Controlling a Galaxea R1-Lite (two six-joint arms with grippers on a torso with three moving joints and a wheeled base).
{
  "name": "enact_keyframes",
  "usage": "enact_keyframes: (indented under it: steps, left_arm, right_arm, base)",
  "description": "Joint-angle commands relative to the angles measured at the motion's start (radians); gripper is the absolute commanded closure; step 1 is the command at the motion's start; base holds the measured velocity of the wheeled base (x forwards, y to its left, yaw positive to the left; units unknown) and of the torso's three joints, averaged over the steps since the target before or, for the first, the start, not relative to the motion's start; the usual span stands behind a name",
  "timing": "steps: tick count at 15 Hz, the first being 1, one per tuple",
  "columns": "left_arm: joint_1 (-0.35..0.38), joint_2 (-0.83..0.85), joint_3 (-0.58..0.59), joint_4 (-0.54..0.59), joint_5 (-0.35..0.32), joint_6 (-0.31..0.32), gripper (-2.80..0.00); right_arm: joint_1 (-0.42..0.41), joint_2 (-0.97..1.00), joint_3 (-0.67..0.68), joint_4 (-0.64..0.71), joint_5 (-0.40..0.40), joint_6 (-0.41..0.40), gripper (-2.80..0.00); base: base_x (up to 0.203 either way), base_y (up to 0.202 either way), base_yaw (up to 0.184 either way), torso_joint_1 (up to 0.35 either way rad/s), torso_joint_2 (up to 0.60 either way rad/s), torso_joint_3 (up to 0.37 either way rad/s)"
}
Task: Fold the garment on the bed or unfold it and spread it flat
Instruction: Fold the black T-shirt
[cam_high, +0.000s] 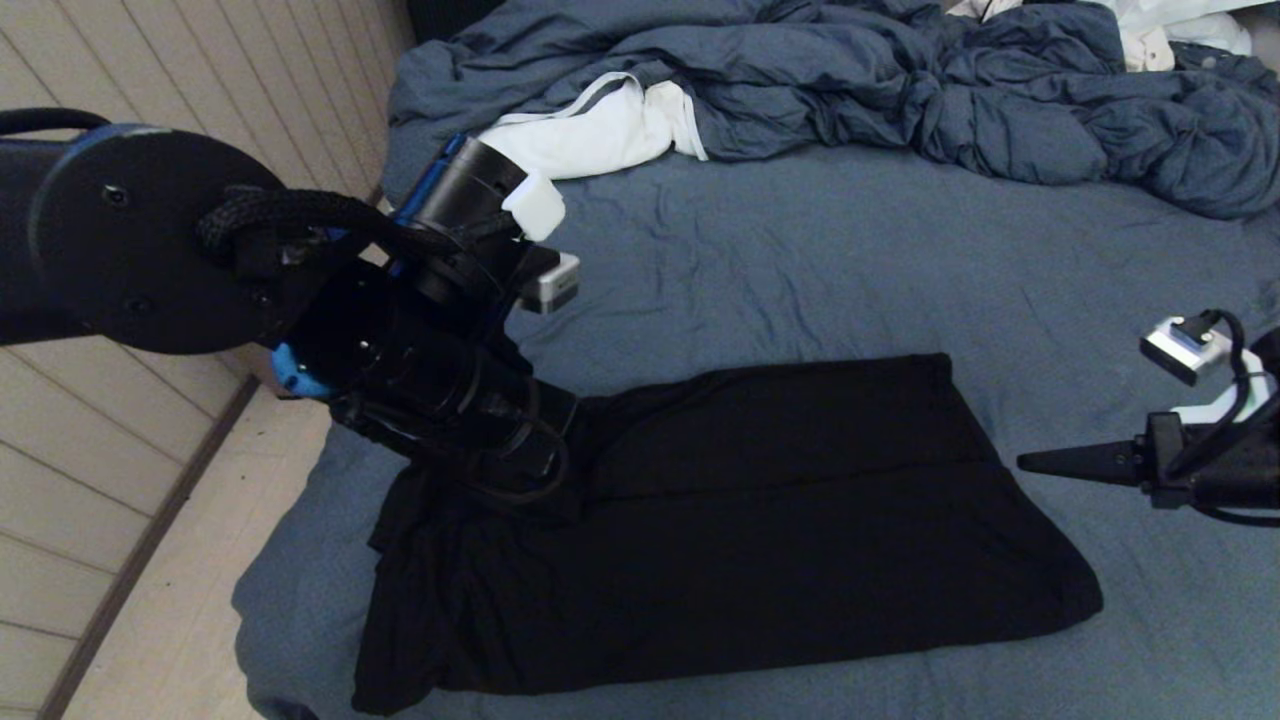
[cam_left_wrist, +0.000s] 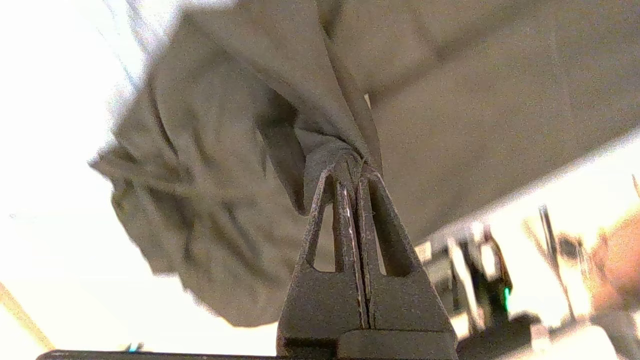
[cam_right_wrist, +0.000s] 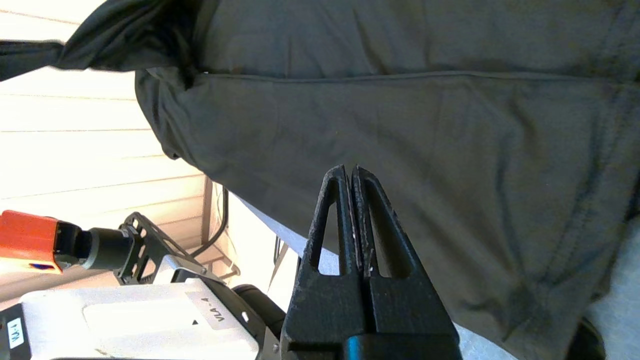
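Watching my left wrist view, I'm seeing the left pincer (cam_left_wrist: 350, 172) pinching the garment (cam_high: 720, 530); its arm is hiding this overhead, right pincer (cam_high: 1030, 462) clamped empty.

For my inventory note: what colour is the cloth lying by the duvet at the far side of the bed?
White with a grey stripe along its edge; the cloth shows best in the head view.

Garment (cam_high: 720, 520): large black T-shirt, plain side up, folded into a long band lying across the near part of the bed (cam_high: 800, 260). One end bunched and puckered where my left tool (cam_left_wrist: 352, 172) pinches a fold of it; the rest lies mostly flat, a seam running along its length. Bed: wide, blue-grey sheet, lightly creased, far larger than the shirt.
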Motion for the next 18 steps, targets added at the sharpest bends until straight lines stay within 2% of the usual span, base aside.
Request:
enact_keyframes:
  steps: [1, 6, 9, 12, 14, 16, 18]
  left_arm:
    - [0.025, 0.011, -0.072, 0.099, -0.049, 0.024, 0.00]
    - [0.052, 0.094, -0.264, 0.288, -0.181, 0.055, 0.00]
    - [0.074, 0.172, -0.290, 0.309, -0.209, 0.047, 0.00]
    - [0.055, 0.186, -0.182, 0.266, -0.241, 0.041, 0.00]
    - [0.038, 0.200, -0.113, 0.168, -0.256, 0.030, 0.00]
    - [0.012, 0.246, -0.109, 0.106, -0.250, -0.036, 0.00]
    - [0.000, 0.272, -0.137, 0.087, -0.251, -0.056, 0.00]
  right_arm:
    - [0.000, 0.001, 0.000, 0.003, 0.006, -0.002, 0.00]
    - [0.002, 0.001, 0.002, 0.003, 0.006, -0.002, 0.00]
    - [0.000, 0.002, 0.000, 0.003, 0.006, -0.002, 0.00]
    - [0.000, 0.007, -0.001, 0.003, 0.005, -0.002, 0.00]
    - [0.000, 0.008, -0.001, 0.003, 0.003, -0.002, 0.00]
    - [0.002, 0.013, -0.001, 0.003, 0.003, -0.002, 0.00]
    - [0.001, 0.014, -0.001, 0.003, 0.002, -0.002, 0.00]
  base:
    - [0.000, 0.000, 0.000, 0.000, 0.00, 0.000]
    - [0.000, 0.000, 0.000, 0.000, 0.00, 0.000]
    - [0.000, 0.000, 0.000, 0.000, 0.00, 0.000]
    - [0.000, 0.000, 0.000, 0.000, 0.00, 0.000]
    - [0.000, 0.000, 0.000, 0.000, 0.00, 0.000]
    - [0.000, 0.000, 0.000, 0.000, 0.00, 0.000]
    - [0.000, 0.000, 0.000, 0.000, 0.00, 0.000]
